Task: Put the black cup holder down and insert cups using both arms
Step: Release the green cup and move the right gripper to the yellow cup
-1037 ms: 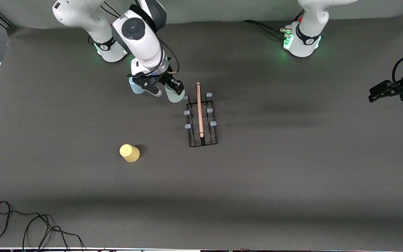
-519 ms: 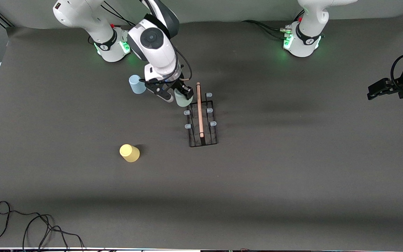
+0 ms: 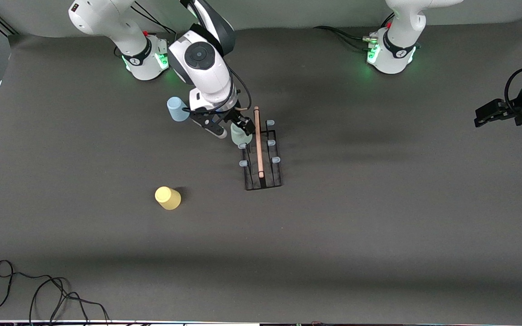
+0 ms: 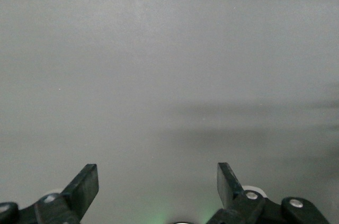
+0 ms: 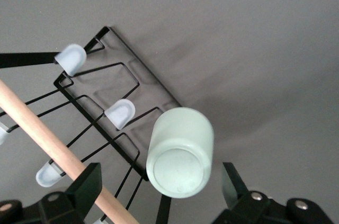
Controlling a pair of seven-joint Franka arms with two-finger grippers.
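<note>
The black cup holder (image 3: 263,172) stands mid-table with its wooden rod handle (image 3: 258,145) on top. The pale grey-green cup (image 3: 237,136) sits upside down on the rack's end prong at the robots' end. My right gripper (image 3: 230,128) is over it. In the right wrist view the cup (image 5: 180,152) lies between the open fingers (image 5: 87,184) with a gap on each side, next to the rack (image 5: 122,75). The light blue cup (image 3: 177,109) stands beside the right arm. The yellow cup (image 3: 167,198) stands nearer the camera. My left gripper (image 3: 483,118) waits open and empty in the air at the left arm's end, and its wrist view (image 4: 158,173) shows only grey surface.
Several pale-tipped prongs (image 5: 121,113) are bare. A black cable (image 3: 39,290) lies coiled at the table's near corner toward the right arm's end. The two green-lit arm bases (image 3: 390,50) stand at the table's edge farthest from the camera.
My right gripper moved with the grey-green cup from beside the light blue cup to the rack's end prong. Its fingers now stand apart from the cup. The left arm barely moved.
</note>
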